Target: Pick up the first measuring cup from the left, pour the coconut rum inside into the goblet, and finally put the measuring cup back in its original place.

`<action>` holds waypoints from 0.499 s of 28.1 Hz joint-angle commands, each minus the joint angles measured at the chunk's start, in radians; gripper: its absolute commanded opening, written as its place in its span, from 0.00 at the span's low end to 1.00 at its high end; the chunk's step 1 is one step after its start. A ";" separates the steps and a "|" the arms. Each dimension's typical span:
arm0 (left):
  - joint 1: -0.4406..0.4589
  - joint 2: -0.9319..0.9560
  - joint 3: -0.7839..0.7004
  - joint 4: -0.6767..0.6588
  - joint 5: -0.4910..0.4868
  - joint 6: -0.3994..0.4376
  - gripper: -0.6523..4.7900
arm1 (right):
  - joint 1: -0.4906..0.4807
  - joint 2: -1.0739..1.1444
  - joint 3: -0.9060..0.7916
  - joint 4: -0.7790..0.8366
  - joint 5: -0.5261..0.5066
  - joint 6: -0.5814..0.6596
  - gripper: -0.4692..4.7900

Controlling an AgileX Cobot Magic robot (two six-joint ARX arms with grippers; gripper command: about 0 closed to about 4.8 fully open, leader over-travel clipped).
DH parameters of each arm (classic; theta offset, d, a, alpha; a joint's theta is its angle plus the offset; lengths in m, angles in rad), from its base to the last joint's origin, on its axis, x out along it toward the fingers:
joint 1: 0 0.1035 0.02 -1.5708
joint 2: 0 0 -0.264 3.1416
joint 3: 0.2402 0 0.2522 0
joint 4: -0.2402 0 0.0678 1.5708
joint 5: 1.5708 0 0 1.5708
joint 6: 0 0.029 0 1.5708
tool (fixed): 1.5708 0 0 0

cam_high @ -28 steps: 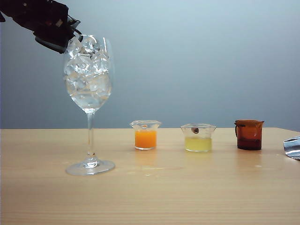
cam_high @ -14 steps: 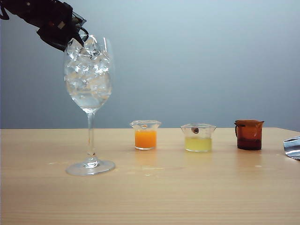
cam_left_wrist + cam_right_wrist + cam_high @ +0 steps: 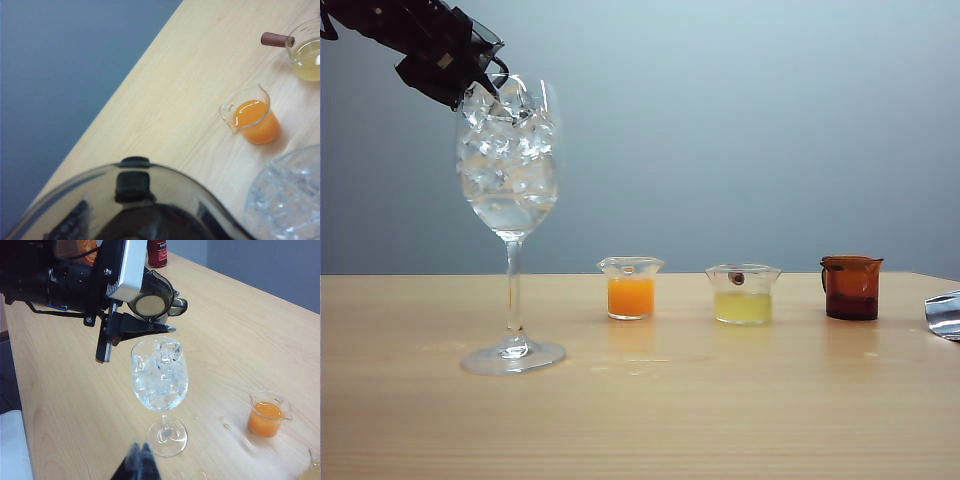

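The goblet [image 3: 508, 170] stands at the left of the table, its bowl full of ice cubes, with clear coconut rum [image 3: 510, 212] pooled low in the bowl. My left gripper [image 3: 470, 70] is shut on the smoky-grey measuring cup [image 3: 486, 47] and holds it tipped on its side, spout just over the goblet's rim. In the right wrist view the measuring cup [image 3: 152, 297] lies tipped above the goblet [image 3: 160, 375]. Whether liquid remains inside it I cannot tell. In the left wrist view the measuring cup [image 3: 100, 200] fills the near edge beside the goblet [image 3: 290, 200]. My right gripper [image 3: 140, 457] is shut, high above the table.
A clear cup of orange liquid [image 3: 630, 288], a clear cup of pale yellow liquid [image 3: 743, 294] and an amber-brown handled cup [image 3: 851, 287] stand in a row right of the goblet. A silvery object [image 3: 944, 315] shows at the right edge. A red bottle [image 3: 157, 252] stands at the far table end.
My left gripper has rolled a little and shifted slightly, turning the measuring cup over the goblet's rim. The goblet, the other cups and the right gripper have stayed still.
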 commanded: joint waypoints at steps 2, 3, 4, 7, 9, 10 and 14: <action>-0.002 -0.004 0.003 0.038 0.000 0.040 0.24 | 0.000 -0.003 0.004 0.017 -0.002 -0.003 0.08; -0.002 -0.004 0.003 0.038 0.000 0.045 0.24 | 0.000 -0.003 0.004 0.017 -0.002 -0.003 0.08; -0.002 -0.004 0.003 0.039 0.000 0.052 0.24 | 0.000 -0.003 0.004 0.017 -0.002 -0.003 0.08; -0.002 -0.004 0.003 0.038 0.000 0.075 0.24 | 0.000 -0.003 0.004 0.017 -0.002 -0.003 0.08; -0.002 -0.004 0.003 0.038 0.000 0.090 0.24 | 0.000 -0.003 0.004 0.017 -0.002 -0.003 0.08; -0.002 -0.004 0.003 0.038 0.000 0.100 0.24 | 0.000 -0.003 0.004 0.017 -0.002 -0.003 0.08; -0.002 -0.004 0.003 0.039 0.000 0.105 0.24 | 0.000 -0.003 0.004 0.017 -0.002 -0.003 0.08</action>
